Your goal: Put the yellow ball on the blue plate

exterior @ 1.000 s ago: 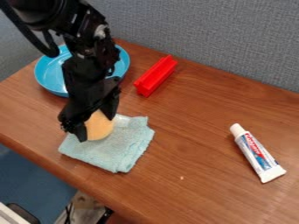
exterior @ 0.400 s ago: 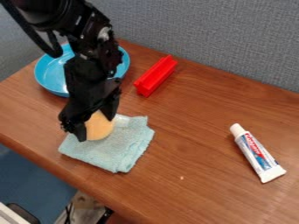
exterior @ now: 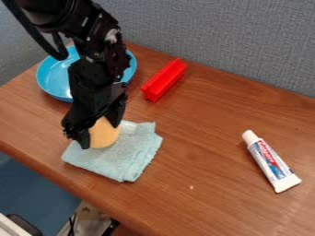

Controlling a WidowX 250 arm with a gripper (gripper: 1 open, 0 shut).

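Note:
The yellow ball (exterior: pixel 105 135) lies on a pale teal cloth (exterior: pixel 123 153) near the table's front left. My gripper (exterior: pixel 94 129) is lowered over the ball, its black fingers standing open on either side of it; the arm hides the ball's upper left part. I cannot tell whether the fingers touch the ball. The blue plate (exterior: pixel 54 78) sits at the back left of the table, partly hidden behind the arm.
A red block (exterior: pixel 163 79) lies just right of the plate. A toothpaste tube (exterior: pixel 270 159) rests at the right. The wooden table's front edge (exterior: pixel 74 184) runs close below the cloth.

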